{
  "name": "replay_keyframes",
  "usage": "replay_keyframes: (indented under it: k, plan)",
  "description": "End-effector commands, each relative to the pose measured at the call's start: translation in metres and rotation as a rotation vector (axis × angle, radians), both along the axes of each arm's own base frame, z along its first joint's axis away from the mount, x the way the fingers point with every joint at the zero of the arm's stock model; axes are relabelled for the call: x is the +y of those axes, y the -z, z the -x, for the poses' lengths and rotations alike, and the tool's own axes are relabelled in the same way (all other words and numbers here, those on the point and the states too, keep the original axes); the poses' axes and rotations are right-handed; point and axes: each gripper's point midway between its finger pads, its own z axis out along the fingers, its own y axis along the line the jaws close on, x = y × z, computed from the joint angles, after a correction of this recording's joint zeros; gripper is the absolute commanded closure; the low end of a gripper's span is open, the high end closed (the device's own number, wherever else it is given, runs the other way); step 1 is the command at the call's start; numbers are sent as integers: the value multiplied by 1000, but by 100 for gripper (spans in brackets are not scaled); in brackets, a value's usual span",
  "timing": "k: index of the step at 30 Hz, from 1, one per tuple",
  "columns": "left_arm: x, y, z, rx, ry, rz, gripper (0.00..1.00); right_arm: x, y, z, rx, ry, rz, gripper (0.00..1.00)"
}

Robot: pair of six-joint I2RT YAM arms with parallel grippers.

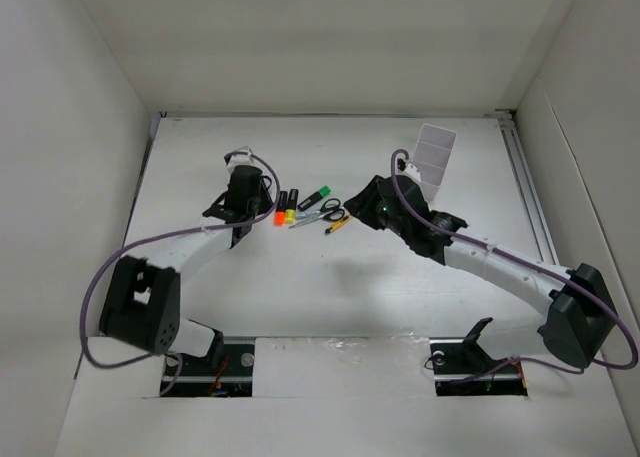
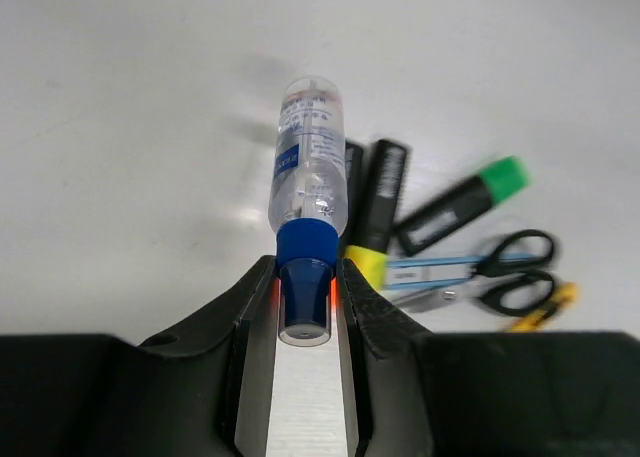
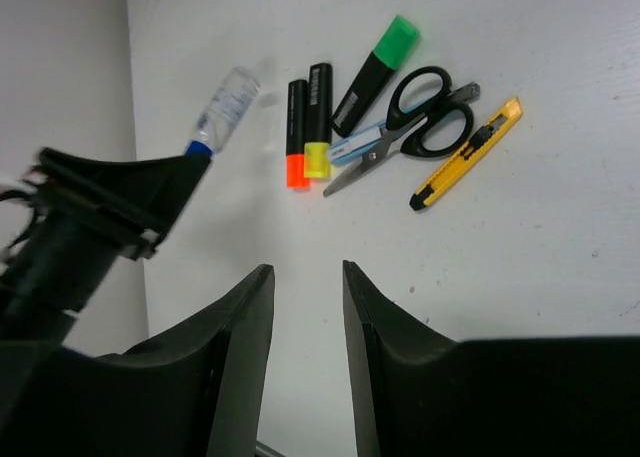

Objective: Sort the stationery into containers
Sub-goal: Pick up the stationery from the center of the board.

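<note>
The clear-blue bottle point(image 2: 310, 167) is seen as a see-through body with blue print on it and a solid blue cap at the near end. It is found to the left of the scissors point(image 3: 425, 112), past all three highlighters, with its body pointed away from the left gripper point(image 2: 305, 272). The blue cap is pinched between the two fingers of that gripper, one finger pressed against each side. The bottle is lifted off the table point(image 1: 350, 277).

Just left of the scissors, the green highlighter point(image 3: 375, 72) is laid slanted, its green cap at the far end. Further left of the scissors, the yellow highlighter point(image 3: 318, 122) and the orange highlighter point(image 3: 297, 132) are laid side by side, touching, black bodies away and coloured ends near. The scissors are black-handled, with grey blades pointing towards the yellow highlighter. A pale blue strip point(image 3: 355, 142) is seen right alongside the blades; what it is cannot be told. Just right of the scissors, the yellow-black cutter point(image 3: 467, 152) is laid at nearly the same slant.

The right gripper point(image 3: 306, 272) is held to the right of the scissors, with its fingers spread apart and nothing between them.

Behind the scissors and to their right, a white divided container point(image 1: 435, 152) is seen.

Counted: one clear-blue bottle, three highlighters, one pair of scissors, one cutter, one pale blue strip, one container, two grippers.
</note>
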Motion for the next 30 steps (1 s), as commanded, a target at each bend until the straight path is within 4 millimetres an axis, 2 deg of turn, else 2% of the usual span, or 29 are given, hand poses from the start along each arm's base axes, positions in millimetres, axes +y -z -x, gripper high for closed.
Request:
replay_keyframes:
  k: [1,2,3,5,6,8,9,10,11,14,16,17,18,20,21,22,25,26,29,30]
  plan:
    - [-14,-57,6,-160,51,113,100,16,-21,0,-26,-91,-65,60]
    - [-21,-65,9,-186,87,146,100,16,-24,-1,-26,-106,-82,59]
    - [-38,-87,12,-246,173,218,100,19,-28,5,-22,-150,-110,57]
    - [-57,-98,21,-274,275,268,100,13,-44,5,-54,-163,-156,54]
    - [-69,-106,28,-295,350,312,100,11,-51,6,-66,-168,-169,48]
    - [-90,-110,39,-305,448,343,100,0,-70,8,-107,-166,-204,40]
    - [-99,-114,44,-330,497,353,100,0,-79,11,-126,-176,-220,32]
    - [-118,-119,56,-334,578,383,100,-2,-83,11,-132,-180,-229,28]
    - [-127,-124,62,-352,628,389,100,-2,-83,11,-133,-180,-229,25]
    - [-156,-114,83,-319,766,422,100,-4,-87,13,-139,-189,-239,21]
    - [-164,-117,87,-333,815,442,100,-1,-78,9,-118,-187,-226,21]
    - [-171,-113,95,-304,847,465,100,-5,-78,5,-116,-164,-231,21]
    - [-173,-113,97,-300,859,470,100,-7,-69,3,-93,-145,-210,21]
    - [-176,-118,101,-302,892,484,100,-20,-58,-8,-60,-58,-182,22]
    - [-175,-121,102,-311,893,485,100,-32,-48,-18,-56,25,-135,23]
    - [-177,-127,102,-313,904,489,100,-40,-38,-18,-30,59,-98,25]
    - [-177,-126,106,-270,899,471,100,-51,-18,-16,-12,82,-22,32]
    - [-181,-130,107,-273,907,461,100,-49,-25,-11,-33,64,-25,36]
    - [-183,-124,110,-215,902,450,100,-48,-17,-2,-24,42,17,38]
    - [-182,-115,111,-175,896,444,100,-50,-20,-4,-28,53,21,38]
